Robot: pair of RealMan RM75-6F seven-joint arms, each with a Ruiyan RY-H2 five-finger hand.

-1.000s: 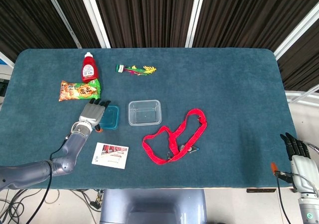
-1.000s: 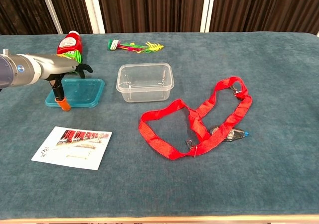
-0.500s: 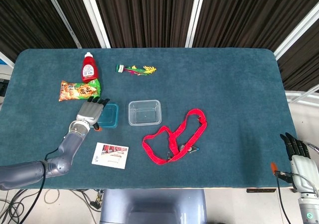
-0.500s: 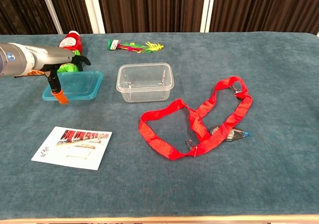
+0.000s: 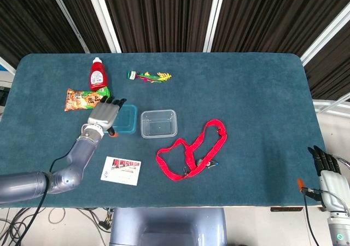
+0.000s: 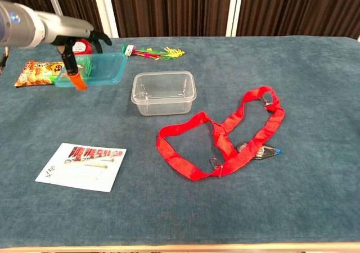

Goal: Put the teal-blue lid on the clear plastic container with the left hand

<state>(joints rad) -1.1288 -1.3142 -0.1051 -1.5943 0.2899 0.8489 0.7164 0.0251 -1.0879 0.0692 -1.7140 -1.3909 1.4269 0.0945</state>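
- Left hand (image 6: 76, 39) grips the lid (image 6: 97, 68), lifted off the surface (image 6: 236, 208), just left of the container (image 6: 163, 92).
- Right hand (image 5: 327, 172) at the surface's edge, holding nothing, fingers straight.

Left hand (image 6: 76, 42) grips teal-blue lid (image 6: 100, 68), lifted off the tabletop (image 6: 315, 84), left of clear plastic container (image 6: 163, 91). Snack packet (image 6: 37, 73) behind lid; red bottle partly hidden. Coloured sticks (image 6: 153, 52) at rear. Red lanyard (image 6: 225, 138) right of container; printed card (image 6: 82, 166) near front.
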